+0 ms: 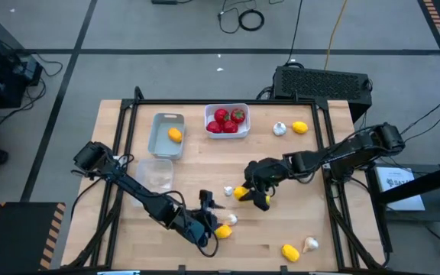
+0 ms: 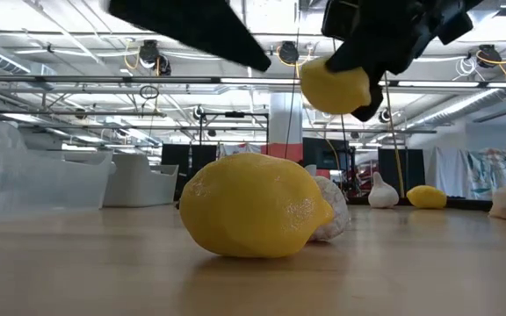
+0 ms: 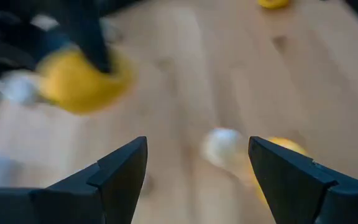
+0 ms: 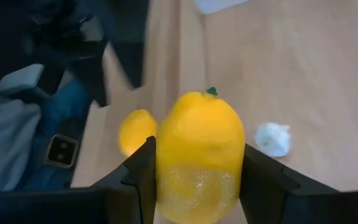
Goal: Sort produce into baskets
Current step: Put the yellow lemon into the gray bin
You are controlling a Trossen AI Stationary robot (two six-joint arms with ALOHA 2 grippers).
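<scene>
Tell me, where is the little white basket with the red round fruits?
In the high view, the white basket holding red round fruits sits at the table's far edge near the middle, with the grey basket on its left and a whitish garlic bulb on its right.

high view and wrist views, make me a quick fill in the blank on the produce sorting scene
1. The right pincer is shut on a ____ fruit.
2. The white basket holds only ____ fruits.
3. The grey basket holds ____ piece(s) of produce.
4. The left pincer stands ____, holding nothing.

Missing words: yellow; red; one; open
</scene>
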